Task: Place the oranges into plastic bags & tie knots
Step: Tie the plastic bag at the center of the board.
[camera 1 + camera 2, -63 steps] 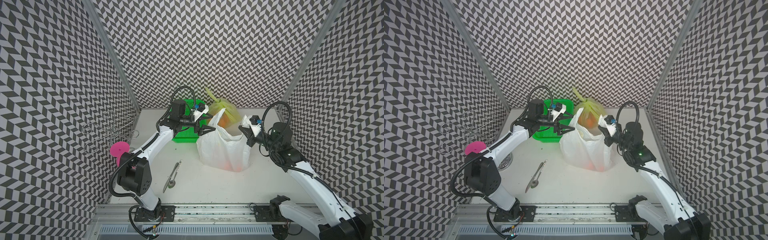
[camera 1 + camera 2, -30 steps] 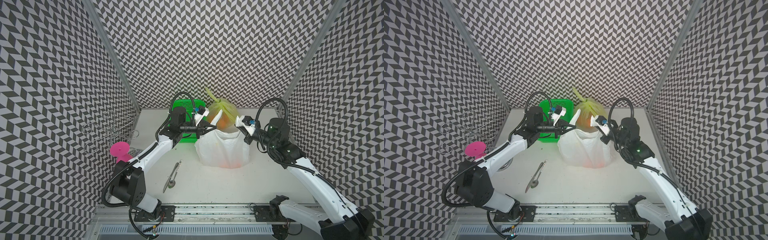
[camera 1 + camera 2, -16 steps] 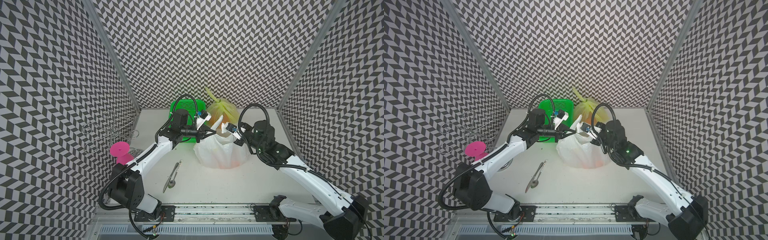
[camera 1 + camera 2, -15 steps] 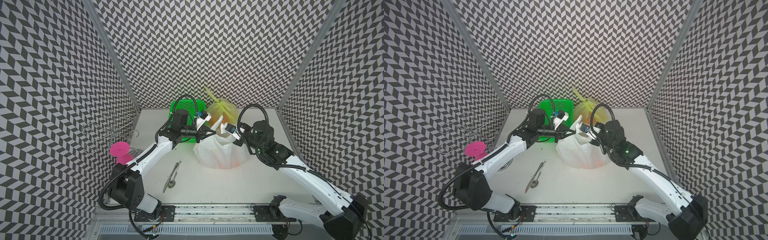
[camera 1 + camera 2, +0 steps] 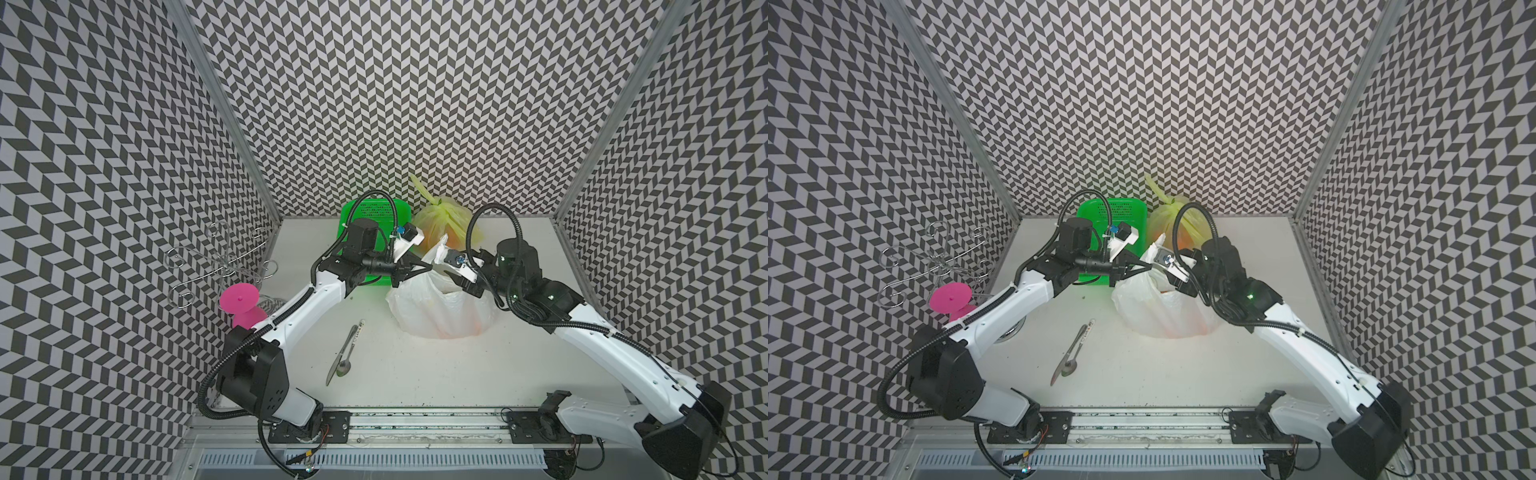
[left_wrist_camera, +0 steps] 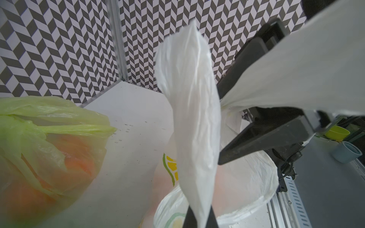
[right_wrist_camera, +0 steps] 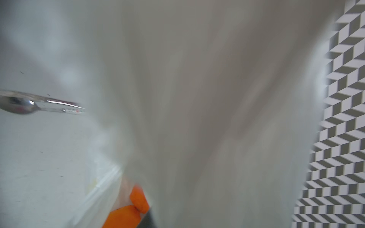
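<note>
While I watch both top views, the white bag [image 5: 444, 316] sits at frame centre, just right of the basket [image 5: 374, 212]. Both arms meet over its mouth, I judge so the two handles can be crossed for a knot. My left gripper [image 5: 426, 269] is clamped on one handle. The right gripper [image 5: 455, 279] is just beside it, too small there to read. Behind, at upper centre, the yellow bag [image 5: 440, 216] looks finished: its knot [image 5: 435, 202] is a tight twisted tail, and oranges [image 5: 454, 239] glow through the thin film. A spoon [image 5: 345, 367] and knife [image 5: 333, 374] lie lower left of the white bag, out of the way.

From the left wrist, the handle [image 6: 191, 118] is a crinkled, translucent strip rising from my pinched fingers [image 6: 188, 219] at the bottom edge. At right, the right gripper's black jaws stand parted, and the second handle [image 6: 296, 65] runs loosely between them rather than nipped. A lemon print [image 6: 171, 167] shows on the bag below.

From the right wrist, blurred white film fills nearly everything. Oranges show bright at bottom centre under the film's edge, and the spoon gleams at the left edge.
</note>
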Tool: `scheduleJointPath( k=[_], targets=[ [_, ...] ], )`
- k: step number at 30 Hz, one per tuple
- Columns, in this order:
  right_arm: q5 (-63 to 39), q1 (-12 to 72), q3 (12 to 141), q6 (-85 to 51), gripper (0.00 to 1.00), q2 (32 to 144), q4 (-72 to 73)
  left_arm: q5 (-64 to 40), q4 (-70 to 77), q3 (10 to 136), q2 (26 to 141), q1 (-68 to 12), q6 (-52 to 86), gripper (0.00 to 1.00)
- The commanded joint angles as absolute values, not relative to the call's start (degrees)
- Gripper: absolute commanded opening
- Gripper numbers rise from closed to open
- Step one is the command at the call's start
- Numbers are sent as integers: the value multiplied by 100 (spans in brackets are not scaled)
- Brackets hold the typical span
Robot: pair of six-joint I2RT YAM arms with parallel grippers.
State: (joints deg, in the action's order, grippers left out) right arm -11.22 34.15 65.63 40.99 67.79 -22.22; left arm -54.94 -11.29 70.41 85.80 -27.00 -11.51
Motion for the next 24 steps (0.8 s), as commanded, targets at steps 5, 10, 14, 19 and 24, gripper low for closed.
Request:
scheduleJointPath(
  k=[5,10,14,19,24],
  targets=[
    [-2658,2689,6968,4052,92,6558,-3107,-5554,-1135,7058,8431,-2732,-1296,0],
    [-3503,2029,7134,4099,100,6496,-3344,-5561,-1140,7066,8415,-2728,-1298,0],
    [-4012,1630,7123,4152,100,6447,-3394,-5568,-1131,7058,8411,-2729,-1319,0],
    [-4634,1222,7259,4190,100,6486,-3562,-5589,-1130,7058,8376,-2731,-1319,0],
    [-5232,855,7375,4251,100,6466,-3688,-5606,-1101,7023,8328,-2729,-1349,0]
  ],
)
